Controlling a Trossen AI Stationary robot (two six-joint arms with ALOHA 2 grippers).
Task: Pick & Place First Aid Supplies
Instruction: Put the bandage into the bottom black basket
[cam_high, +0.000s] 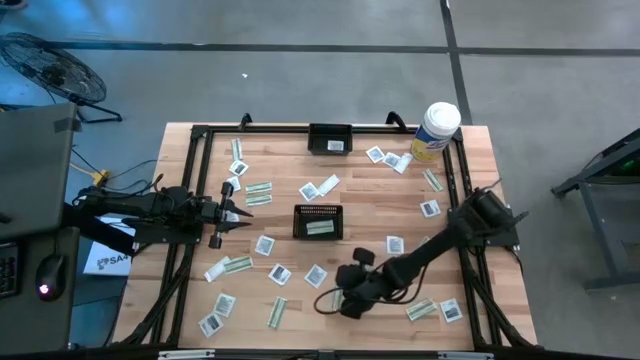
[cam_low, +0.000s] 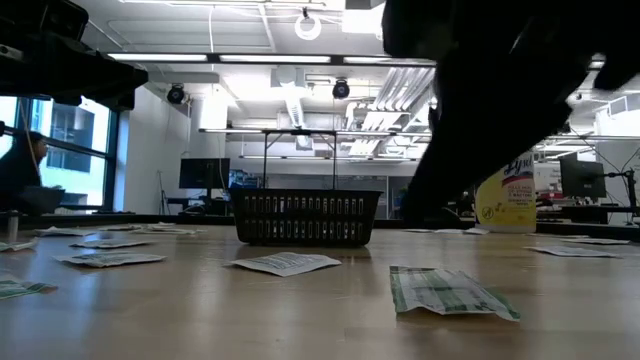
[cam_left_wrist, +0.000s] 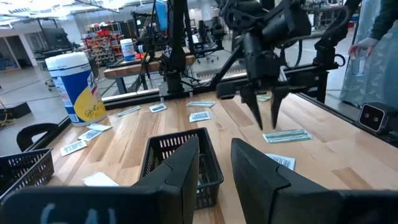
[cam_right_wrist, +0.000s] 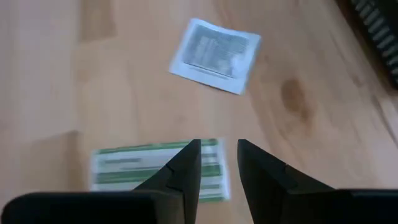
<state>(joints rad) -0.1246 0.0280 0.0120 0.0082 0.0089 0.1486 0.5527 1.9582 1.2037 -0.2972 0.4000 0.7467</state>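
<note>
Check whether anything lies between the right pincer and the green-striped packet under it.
Nothing visible does. The right pincer hangs open straight above the green-striped packet, bare wood around it. The square white packet lies apart, farther off, not in the path.

Wooden table (cam_high: 498, 184) carries scattered packets (cam_high: 265, 245), two baskets (cam_high: 318, 221), canister (cam_high: 435, 131).

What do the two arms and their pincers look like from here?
Both arms are dark, nearly black, built of chunky jointed segments. The left pincer ends in slim, tapering dark fingers. The right pincer has the same wedge-shaped fingers, with a thin dark cable looping beside it. No markings show.
</note>
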